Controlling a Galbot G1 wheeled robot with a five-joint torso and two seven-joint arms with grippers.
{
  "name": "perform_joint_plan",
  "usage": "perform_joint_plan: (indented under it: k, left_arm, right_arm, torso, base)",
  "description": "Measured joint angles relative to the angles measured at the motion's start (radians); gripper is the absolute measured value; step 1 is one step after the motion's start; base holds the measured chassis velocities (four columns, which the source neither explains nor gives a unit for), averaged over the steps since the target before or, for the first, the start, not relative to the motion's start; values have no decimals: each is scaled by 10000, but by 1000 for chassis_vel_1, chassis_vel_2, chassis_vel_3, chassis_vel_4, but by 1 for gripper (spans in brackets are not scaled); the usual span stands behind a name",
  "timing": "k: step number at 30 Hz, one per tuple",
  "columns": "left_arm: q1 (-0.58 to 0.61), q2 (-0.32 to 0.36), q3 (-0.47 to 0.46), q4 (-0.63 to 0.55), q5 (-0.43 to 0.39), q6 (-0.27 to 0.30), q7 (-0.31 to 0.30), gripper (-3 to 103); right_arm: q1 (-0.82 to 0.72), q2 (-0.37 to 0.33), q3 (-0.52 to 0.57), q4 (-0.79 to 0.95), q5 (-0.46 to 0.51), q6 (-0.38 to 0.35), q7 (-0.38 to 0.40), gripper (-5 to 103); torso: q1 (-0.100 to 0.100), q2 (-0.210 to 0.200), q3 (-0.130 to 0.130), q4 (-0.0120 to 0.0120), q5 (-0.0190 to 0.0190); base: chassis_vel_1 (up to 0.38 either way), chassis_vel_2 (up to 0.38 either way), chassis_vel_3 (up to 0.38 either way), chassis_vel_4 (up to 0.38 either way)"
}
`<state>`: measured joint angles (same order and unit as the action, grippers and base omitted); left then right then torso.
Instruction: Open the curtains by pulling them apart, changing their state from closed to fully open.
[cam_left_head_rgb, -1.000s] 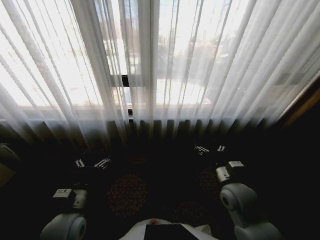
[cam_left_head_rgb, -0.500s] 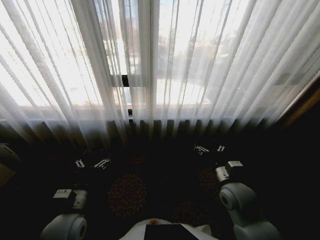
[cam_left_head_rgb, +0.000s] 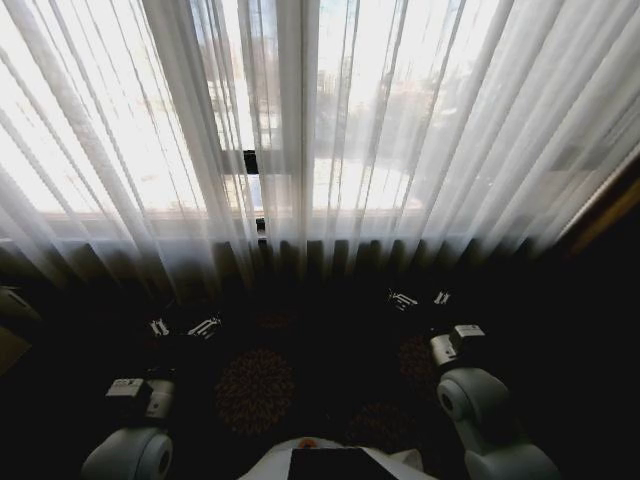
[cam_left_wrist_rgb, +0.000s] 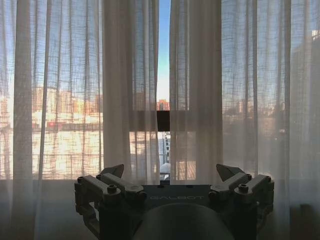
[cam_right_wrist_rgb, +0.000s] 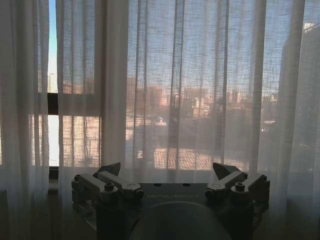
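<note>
Sunlit window, curtains (cam_left_head_rgb: 400, 130) beyond spread fingers (cam_left_wrist_rgb: 114, 171), untouched

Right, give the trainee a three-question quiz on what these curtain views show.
1. True or false: the left pincer is shut on a fold of the curtains.
2. Multiple choice. In the left wrist view, the narrow gap between the two curtain panels lies: A) roughly in line with the middle of the pincer, B) far off to one side, C) nowhere, the panels overlap.
3. Fill in: the right pincer faces the curtains with its fingers ____.

Key
1. False: it is open and apart from the fabric.
2. A.
3. Open.
</note>
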<state>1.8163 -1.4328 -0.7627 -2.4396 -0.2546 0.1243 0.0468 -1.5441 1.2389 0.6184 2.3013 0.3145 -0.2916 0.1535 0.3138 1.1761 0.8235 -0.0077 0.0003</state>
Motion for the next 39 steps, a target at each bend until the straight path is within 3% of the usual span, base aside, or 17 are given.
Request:
perform_joint_plan:
  k: [39]
  left_arm:
    - [75,-86,101,173,190,-290,15,100]
  right_arm:
    - [58,107,-76,-167,-44,109,-28,100]
  torso:
    - [3,-1,2,-1,0]
  base:
    - [-164,171,171,-168]
